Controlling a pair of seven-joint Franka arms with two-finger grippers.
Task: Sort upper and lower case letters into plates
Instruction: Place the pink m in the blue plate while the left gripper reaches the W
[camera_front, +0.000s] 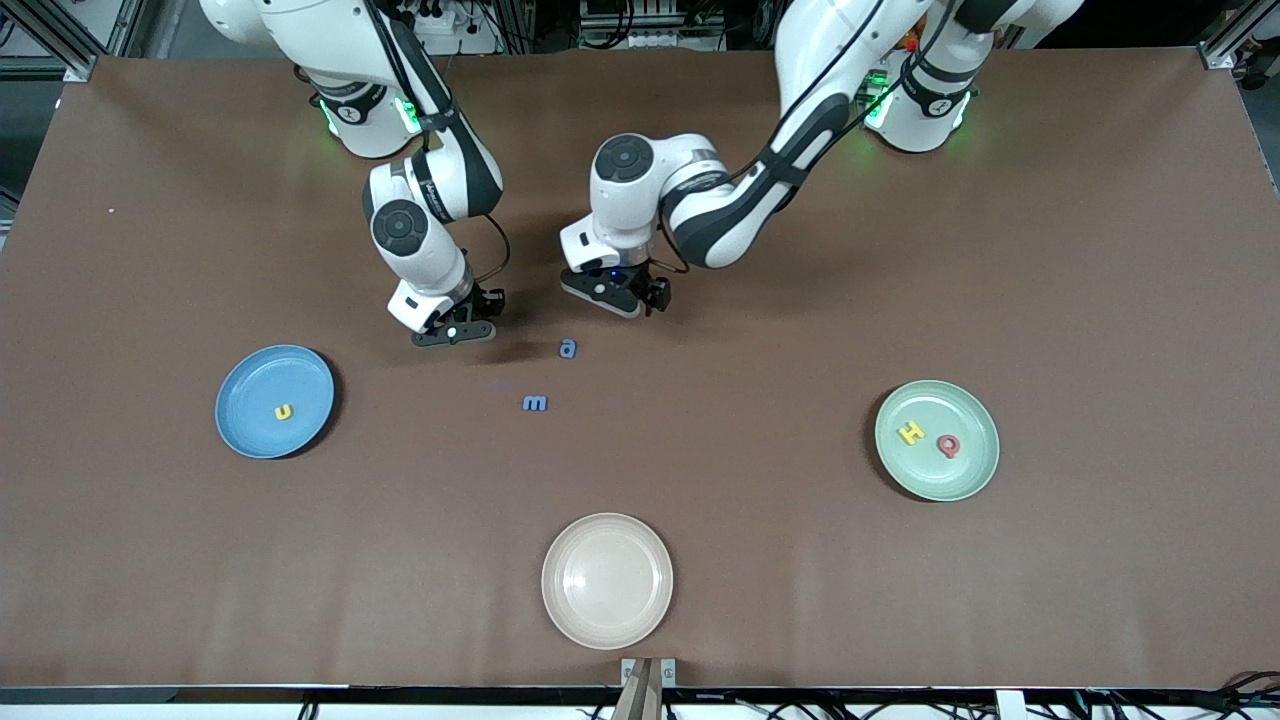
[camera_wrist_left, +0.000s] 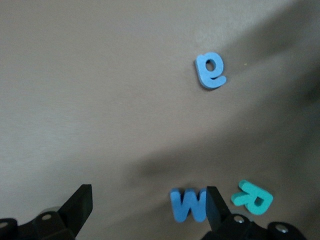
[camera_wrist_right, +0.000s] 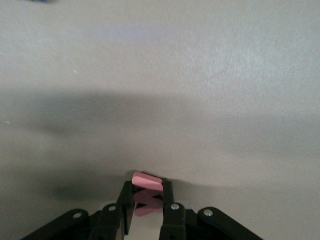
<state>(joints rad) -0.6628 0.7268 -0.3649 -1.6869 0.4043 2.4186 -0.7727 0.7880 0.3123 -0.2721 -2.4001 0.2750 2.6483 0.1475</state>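
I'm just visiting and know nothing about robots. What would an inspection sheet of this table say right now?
Surface: brown table, flat and matte.
Job's things: blue plate holds a yellow u; mint green plate holds a yellow H and a red Q. Blue a and small blue m lie on the table; big blue M and teal R lie under the left gripper.
Clutter: cream-beige plate, holding nothing.
Grippers: left gripper open, low over the table; right gripper shut on a pink-red letter.
Cables: black cables run along both arms.
Surroundings: metal frame posts at the corners.
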